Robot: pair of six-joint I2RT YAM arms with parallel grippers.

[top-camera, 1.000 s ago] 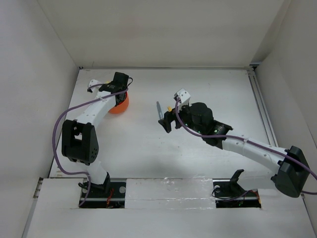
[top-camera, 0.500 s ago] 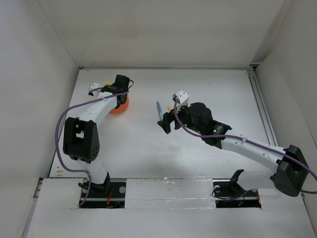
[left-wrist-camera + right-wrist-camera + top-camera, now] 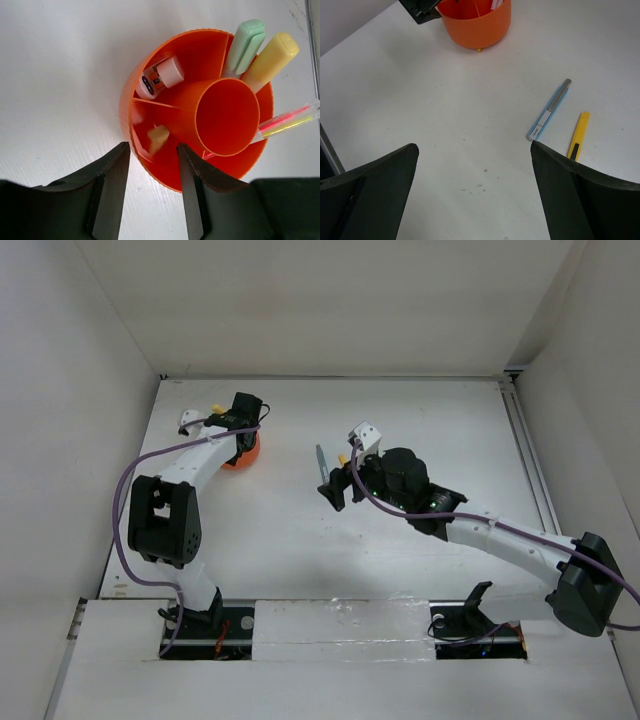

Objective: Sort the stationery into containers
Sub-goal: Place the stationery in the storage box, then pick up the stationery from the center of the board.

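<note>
Left claw: your left claw (image 3: pixel 151 155) hangs right over the orange cup (image 3: pixel 150 167), jaws parted, with nothing pinched between them.
Tan eraser: the tan eraser (image 3: pixel 158 137) shows blurred below that gap, inside the cup's near outer compartment. It looks to be dropping or lying there, and you cannot tell which.
Already in the cup: a pink-grey block (image 3: pixel 160 77) sits in the next compartment. A pale green highlighter (image 3: pixel 243 45), a pale yellow highlighter (image 3: pixel 270 60) and two thin pens (image 3: pixel 287 122) stand round the far side.
Cup's place: towards the far-left corner of the tabletop (image 3: pixel 300 540).
Right claw: your right claw (image 3: pixel 474 147) is spread wide and empty above the middle of the tabletop.
Loose stationery: the grey-blue cutter knife and the yellow cutter knife lie flat, side by side and just apart.
Deciding relation: both knives sit off-centre towards the claw's right finger. Their long axes point roughly from the near edge to the far edge, slightly tilted, so you would likely need to shift over and line the jaws across the handle.
Nearer arm: the right, clearly.
View differences: only the left wrist view shows the compartments and what is in them. Both the right wrist view and the overhead view show the knives as two separate things. In the overhead view the right arm hides most of the yellow one.
</note>
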